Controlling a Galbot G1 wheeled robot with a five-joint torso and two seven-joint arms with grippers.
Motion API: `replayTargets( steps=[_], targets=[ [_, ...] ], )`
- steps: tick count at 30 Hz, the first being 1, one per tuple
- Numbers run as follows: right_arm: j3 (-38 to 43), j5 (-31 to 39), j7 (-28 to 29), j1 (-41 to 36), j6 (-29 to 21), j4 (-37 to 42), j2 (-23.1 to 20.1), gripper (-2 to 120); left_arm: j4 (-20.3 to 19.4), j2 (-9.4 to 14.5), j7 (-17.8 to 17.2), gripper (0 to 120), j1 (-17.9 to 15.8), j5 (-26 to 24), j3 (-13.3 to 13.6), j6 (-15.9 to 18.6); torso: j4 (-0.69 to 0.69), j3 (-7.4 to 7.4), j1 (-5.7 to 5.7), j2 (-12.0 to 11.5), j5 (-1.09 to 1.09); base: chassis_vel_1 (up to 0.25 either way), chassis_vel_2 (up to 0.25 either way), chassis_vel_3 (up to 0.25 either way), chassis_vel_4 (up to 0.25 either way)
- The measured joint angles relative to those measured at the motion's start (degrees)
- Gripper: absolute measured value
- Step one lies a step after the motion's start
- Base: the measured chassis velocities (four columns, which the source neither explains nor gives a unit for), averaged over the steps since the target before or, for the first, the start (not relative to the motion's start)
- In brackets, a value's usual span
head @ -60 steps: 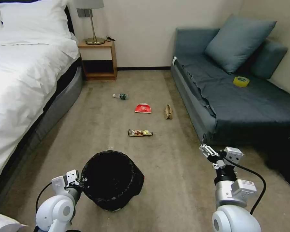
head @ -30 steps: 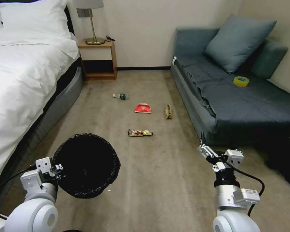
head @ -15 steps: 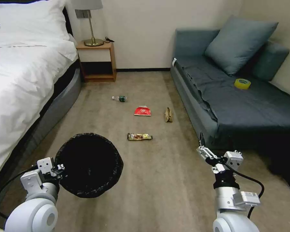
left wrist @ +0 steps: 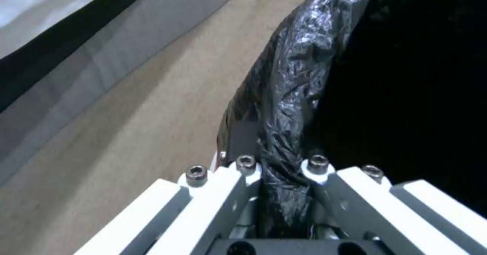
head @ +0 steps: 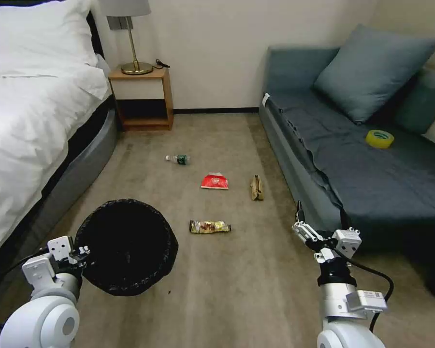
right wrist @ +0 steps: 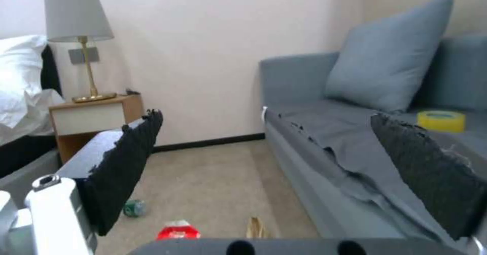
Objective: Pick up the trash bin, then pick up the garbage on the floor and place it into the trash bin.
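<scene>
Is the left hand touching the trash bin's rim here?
Touching. The left wrist view shows the left hand closed on the trash bin, its bag-covered rim pinched between the fingers; the head view agrees.

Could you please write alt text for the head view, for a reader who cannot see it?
The left gripper holds the trash bin by its rim above the carpet, while the right gripper hangs open. Ahead lie a bottle, red packet, paper bag and wrapper.
</scene>
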Motion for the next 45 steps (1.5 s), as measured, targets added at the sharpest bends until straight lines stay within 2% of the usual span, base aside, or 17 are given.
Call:
replayTargets(
  steps=[18, 28, 33, 36, 37, 38, 41, 42, 45],
  targets=[
    [-0.1, -0.2, -1.6, 1.9, 1.2, -1.5, -1.7, 100, 1.0, -0.6, 0.1, 2, -0.8, 0.2, -0.2, 0.0, 0.0, 0.0, 0.0, 0.0, -0.01, -0.213, 0.219, 0.231, -0.224],
    [-1.8, 2.0, -2.3, 4.4, 0.5, -4.3, -6.7, 100, 1.0, -1.4, 0.0, 2, -1.4, 0.2, 0.1, 0.0, 0.0, -0.01, 0.0, 0.0, 0.01, -0.048, 0.056, 0.048, -0.047],
    [-3.9, 4.7, -2.4, 6.5, -1.6, -7.1, -10.9, 100, 1.6, -1.4, 0.3, 2, -2.4, 0.4, 0.6, 0.0, 0.0, -0.01, 0.0, 0.0, 0.01, 0.0, 0.0, 0.0, 0.0],
    [-7.4, 7.5, -2.8, 9.4, -3.8, -10.0, -15.0, 100, 1.9, -1.4, 0.6, 2, -2.5, 0.5, 0.7, 0.0, -0.02, 0.0, 0.0, 0.0, 0.02, 0.0, 0.0, 0.0, 0.0],
    [-9.8, 8.4, -3.1, 10.7, -4.2, -11.7, -17.7, 100, 1.9, -1.4, 0.7, 2, -2.4, 0.5, 0.6, 0.0, 0.0, 0.0, 0.0, 0.0, 0.02, 0.0, 0.0, 0.0, 0.0],
    [-9.8, 8.4, -3.1, 10.7, -4.2, -11.7, -17.7, 100, 1.9, -1.4, 0.7, 2, -2.4, 0.5, 0.6, 0.0, 0.0, 0.0, 0.0, 0.0, 0.02, 0.0, 0.0, 0.0, 0.0],
    [-17.7, 9.7, -4.6, 15.4, -4.3, -17.8, -28.5, 100, 1.6, -1.4, 0.7, 2, -2.0, 0.6, 0.0, 0.0, 0.02, 0.0, 0.0, 0.0, 0.0, 0.0, 0.0, 0.0, 0.0],
    [-17.7, 9.7, -4.6, 15.4, -4.3, -17.8, -28.5, 100, 1.6, -1.4, 0.7, 2, -2.0, 0.6, 0.0, 0.0, 0.02, 0.0, 0.0, 0.0, 0.0, 0.0, 0.0, 0.0, 0.0],
    [-25.1, 11.3, -4.9, 20.6, -4.2, -22.2, -34.4, 100, 1.4, -1.6, 0.8, 2, -2.0, 1.1, -0.3, 0.0, -0.02, 0.0, 0.0, 0.0, 0.02, 0.0, 0.0, 0.0, 0.0]
  ],
)
